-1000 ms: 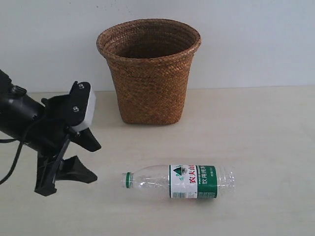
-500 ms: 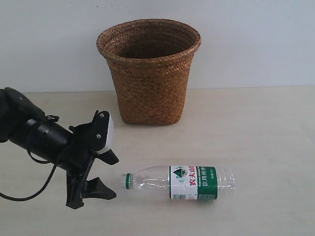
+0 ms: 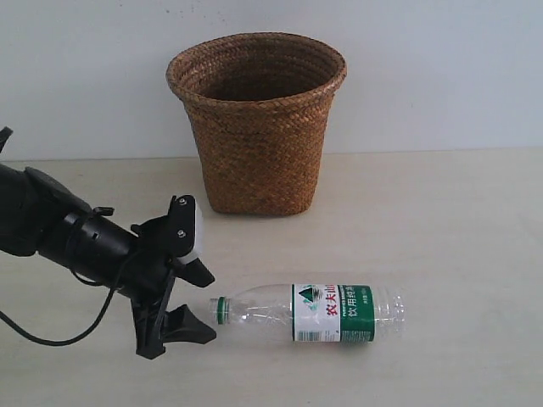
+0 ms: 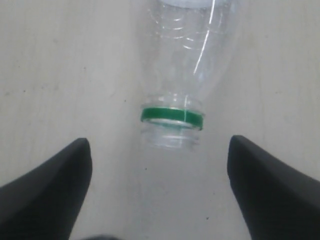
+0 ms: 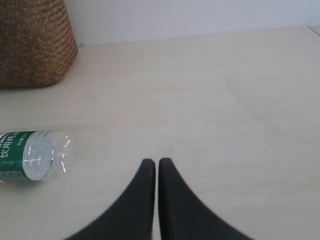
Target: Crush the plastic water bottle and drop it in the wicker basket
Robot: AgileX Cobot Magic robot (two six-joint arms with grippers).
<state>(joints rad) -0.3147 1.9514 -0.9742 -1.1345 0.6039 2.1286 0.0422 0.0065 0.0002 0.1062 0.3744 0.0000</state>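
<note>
L gripper (image 3: 209, 305), lower left, jaws wide, tips just at bottle (image 3: 314, 312) mouth, not touching; R gripper (image 5: 157, 162) closed, empty. Bottle lies lower centre: looks light, thin, squashy, prob rolls, so grip mid-body at label. Behind, upper centre: basket (image 3: 259, 153), upright.

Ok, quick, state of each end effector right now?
Left end effector: open, empty, tips either side of the plastic water bottle mouth, not touching.
Right end effector: closed, holding nothing.

Red "农夫山" and white "饮用" on the green-and-white label (image 3: 333, 313) of the plastic water bottle (image 3: 259, 310)
</note>
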